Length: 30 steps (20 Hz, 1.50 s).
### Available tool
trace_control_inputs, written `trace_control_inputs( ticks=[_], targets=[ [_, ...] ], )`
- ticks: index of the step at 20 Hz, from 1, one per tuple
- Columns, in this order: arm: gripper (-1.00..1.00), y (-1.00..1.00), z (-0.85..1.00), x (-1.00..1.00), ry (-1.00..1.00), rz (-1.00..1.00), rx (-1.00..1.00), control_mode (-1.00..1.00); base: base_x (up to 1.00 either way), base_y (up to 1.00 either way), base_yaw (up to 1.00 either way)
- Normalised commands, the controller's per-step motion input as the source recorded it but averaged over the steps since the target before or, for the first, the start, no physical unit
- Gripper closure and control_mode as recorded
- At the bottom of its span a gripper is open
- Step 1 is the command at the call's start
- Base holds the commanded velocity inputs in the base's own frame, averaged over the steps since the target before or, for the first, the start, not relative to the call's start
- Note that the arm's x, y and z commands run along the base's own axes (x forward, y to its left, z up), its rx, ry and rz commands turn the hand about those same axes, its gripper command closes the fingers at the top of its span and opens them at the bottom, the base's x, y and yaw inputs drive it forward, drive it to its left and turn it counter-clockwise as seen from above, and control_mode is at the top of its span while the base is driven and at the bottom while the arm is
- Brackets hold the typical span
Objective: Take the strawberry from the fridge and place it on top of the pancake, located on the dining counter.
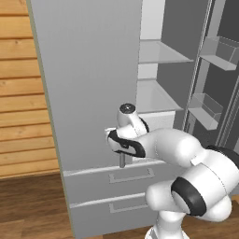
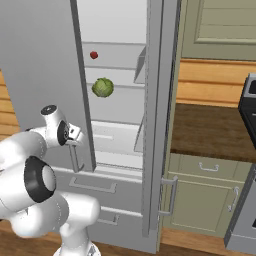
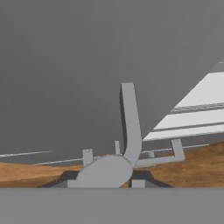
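Beside strawberry (image 2: 93, 55): cabbage (image 2: 103, 87), lower shelf.

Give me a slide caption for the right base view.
White arm's gripper at the tall light-grey fridge's door handle; inside, a tiny dark-red strawberry sits one shelf above a green cabbage.

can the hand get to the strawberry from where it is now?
Probably not directly. The hand sits low at the left door's handle, on the door's outer side, and that door stands between it and the strawberry on the upper shelf.
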Motion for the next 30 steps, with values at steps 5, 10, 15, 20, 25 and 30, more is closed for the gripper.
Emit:
trace_control_inputs(
  ticks=[5, 10, 15, 20, 25, 30],
  targets=[
    [1.00, 0.31, -0.08, -0.56, -0.03, -0.32, 0.00, -1.00, 0.00, 0.00, 0.00],
    [1.00, 0.63, -0.03, -0.75, -0.04, -0.38, 0.00, -1.00, 0.00, 0.00, 0.00],
    [1.00, 0.57, -0.13, -0.81, -0.02, -0.35, -0.01, -1.00, 0.00, 0.00, 0.00],
    [1.00, 0.77, -0.20, -0.71, -0.01, -0.37, -0.01, -1.00, 0.00, 0.00, 0.00],
    [-1.00, 0.79, 0.01, -0.57, -0.08, -0.35, 0.00, -1.00, 0.00, 0.00, 0.00],
    [-1.00, 0.84, 0.34, -0.59, -0.05, -0.21, -0.18, -1.00, 0.00, 0.00, 0.00]
  ],
)
